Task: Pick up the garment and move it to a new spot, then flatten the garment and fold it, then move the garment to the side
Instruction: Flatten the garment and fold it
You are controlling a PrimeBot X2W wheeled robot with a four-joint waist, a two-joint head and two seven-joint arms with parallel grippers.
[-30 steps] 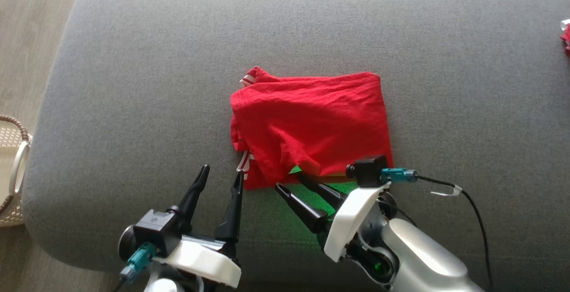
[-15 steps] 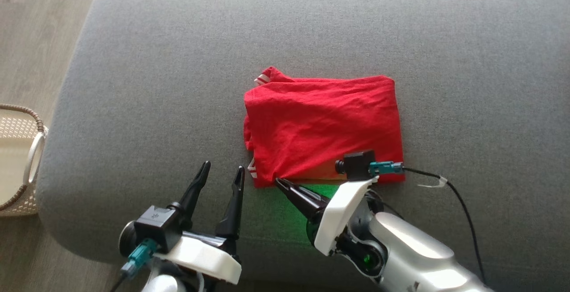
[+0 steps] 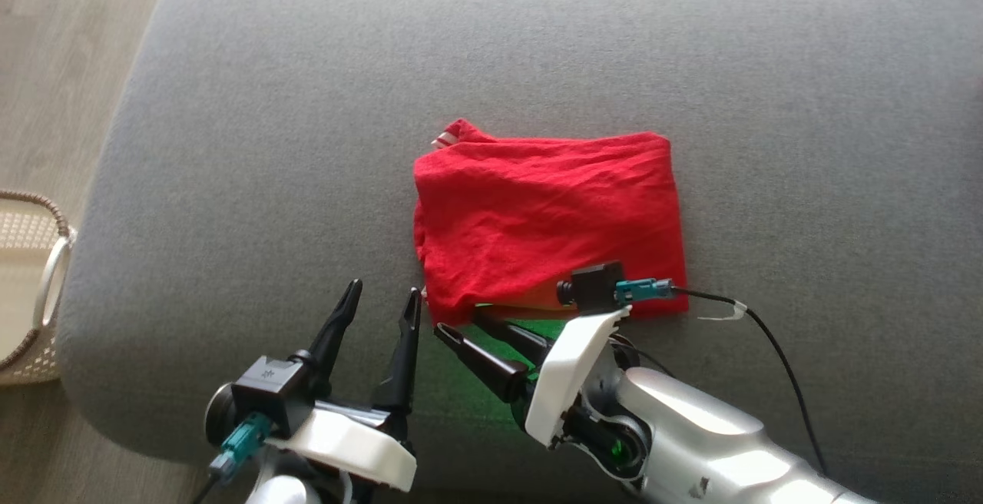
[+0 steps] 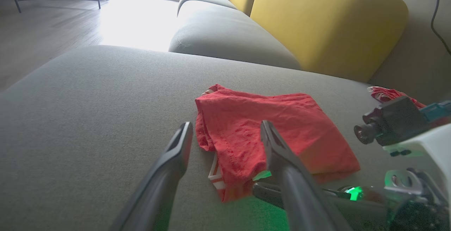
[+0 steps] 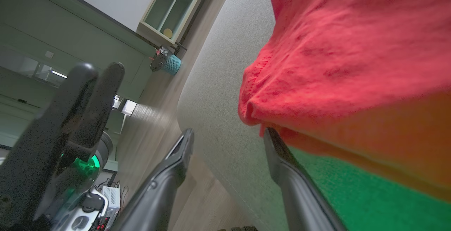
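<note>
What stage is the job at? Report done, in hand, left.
Done: the red garment lies folded on the cushion. In hand: the open right pincer sits at its near edge, holding nothing; the left pincer is open alongside. Left: moving it aside.

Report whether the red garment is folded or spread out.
Folded. The red garment lies as a compact rectangle on the grey cushion, stacked layers showing along its left edge.

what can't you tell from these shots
- Head view: garment, part of near edge behind the right wrist's camera.
- Head view: basket, cut off by the left edge.
- Left wrist view: second red cloth, partly behind the right wrist's camera.
- Right wrist view: right pincer, one fingertip at the hem, blurred; touching or under unclear.
</note>
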